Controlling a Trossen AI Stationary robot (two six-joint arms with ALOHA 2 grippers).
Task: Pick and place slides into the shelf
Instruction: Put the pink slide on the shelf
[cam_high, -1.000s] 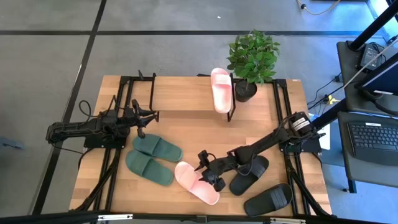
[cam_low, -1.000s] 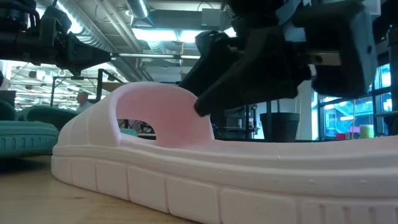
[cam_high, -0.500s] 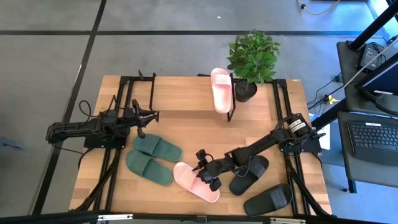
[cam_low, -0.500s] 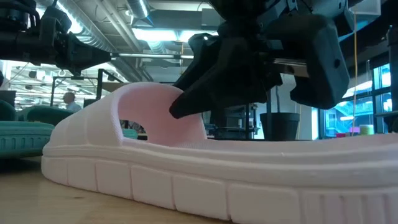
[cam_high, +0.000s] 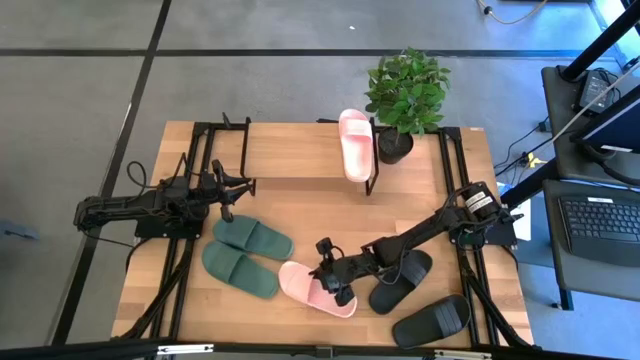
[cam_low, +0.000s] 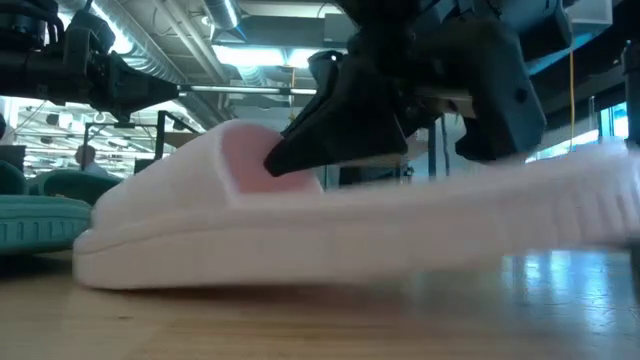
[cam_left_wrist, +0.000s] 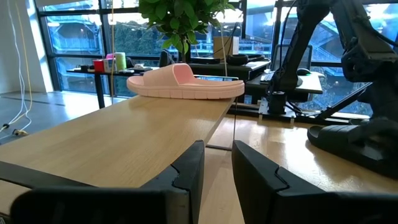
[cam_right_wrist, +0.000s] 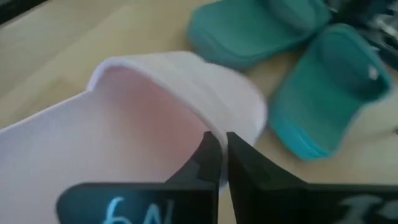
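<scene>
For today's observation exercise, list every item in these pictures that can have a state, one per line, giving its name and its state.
Right gripper: shut on the near pink slide's strap.
Near pink slide: gripped, heel end lifted off the table, toe end down.
Far pink slide: lying flat on the shelf.
Shelf: holds one slide, rest bare.
Green slides: flat on the table, side by side.
Black slides: flat on the table.
Left gripper: open, waiting by the shelf.

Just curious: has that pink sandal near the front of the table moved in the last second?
Yes. The pink slide, pinched by the right gripper, has turned and shifted slightly toward the black slide, heel end lifted.
</scene>
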